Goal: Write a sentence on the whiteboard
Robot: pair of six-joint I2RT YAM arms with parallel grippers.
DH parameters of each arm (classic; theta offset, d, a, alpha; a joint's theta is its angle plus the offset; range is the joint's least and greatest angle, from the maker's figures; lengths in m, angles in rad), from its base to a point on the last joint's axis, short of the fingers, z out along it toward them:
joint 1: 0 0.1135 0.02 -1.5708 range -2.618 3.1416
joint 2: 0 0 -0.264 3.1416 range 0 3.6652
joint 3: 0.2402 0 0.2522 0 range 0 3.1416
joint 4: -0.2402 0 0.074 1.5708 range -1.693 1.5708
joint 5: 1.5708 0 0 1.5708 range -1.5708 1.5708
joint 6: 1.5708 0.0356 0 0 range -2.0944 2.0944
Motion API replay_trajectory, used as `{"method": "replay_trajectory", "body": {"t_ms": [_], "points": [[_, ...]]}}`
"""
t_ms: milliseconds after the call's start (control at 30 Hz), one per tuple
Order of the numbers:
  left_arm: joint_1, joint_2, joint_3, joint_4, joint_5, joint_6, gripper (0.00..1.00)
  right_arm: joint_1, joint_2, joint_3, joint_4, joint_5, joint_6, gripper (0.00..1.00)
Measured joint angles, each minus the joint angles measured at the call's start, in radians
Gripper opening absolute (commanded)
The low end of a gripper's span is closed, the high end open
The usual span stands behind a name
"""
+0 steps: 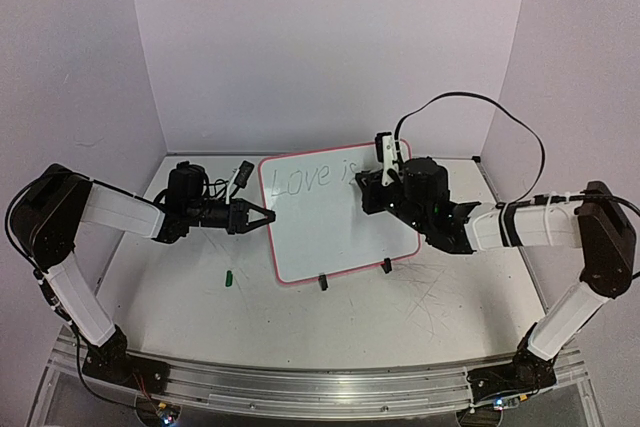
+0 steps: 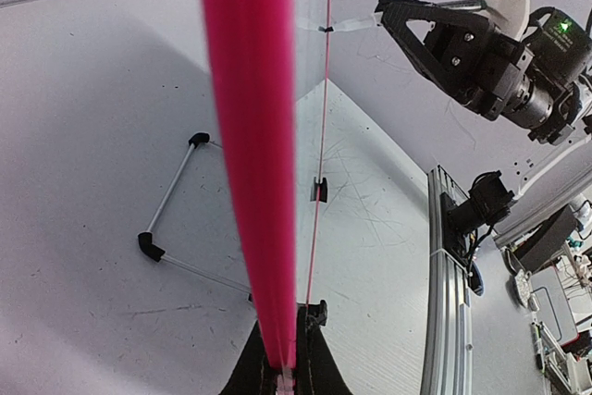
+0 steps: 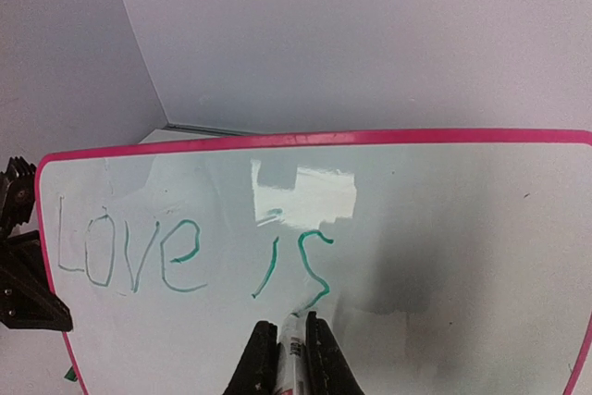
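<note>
I see right gripper (image 3: 285, 363) clamped on marker (image 3: 292, 344), tip at foot of "s". Sentence (image 3: 185, 252) reads "Love is". I judge line 2 starts toward 8 o'clock. Left gripper (image 2: 282, 372) pinches edge of whiteboard (image 3: 462, 228), upright on counter (image 1: 420, 317).

We view the table (image 1: 420, 317) from above and behind its near edge, looking toward the far edge. The left wrist view sits edge-on against the whiteboard (image 2: 248, 136), facing the right arm. The right wrist view faces the board closely, toward the far-left corner. All three share it.
</note>
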Motion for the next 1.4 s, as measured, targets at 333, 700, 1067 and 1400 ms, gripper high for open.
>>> {"method": "replay_trajectory", "body": {"t_ms": [333, 700, 1067, 1400], "points": [[0.0, 0.0, 0.0, 0.0, 0.001, 0.001, 0.0, 0.008, -0.106, -0.067, 0.014, -0.011, -0.003, 0.0], [0.0, -0.001, 0.0, 0.0, -0.001, 0.0, 0.0, 0.047, -0.155, -0.123, -0.013, -0.117, -0.083, 0.0], [-0.004, -0.005, 0.0, -0.005, -0.008, 0.001, 0.0, 0.138, -0.018, 0.025, -0.064, -0.221, -0.144, 0.0], [-0.005, -0.006, 0.0, -0.005, -0.01, 0.001, 0.0, 0.164, 0.038, 0.05, -0.066, -0.221, -0.14, 0.0]]}}
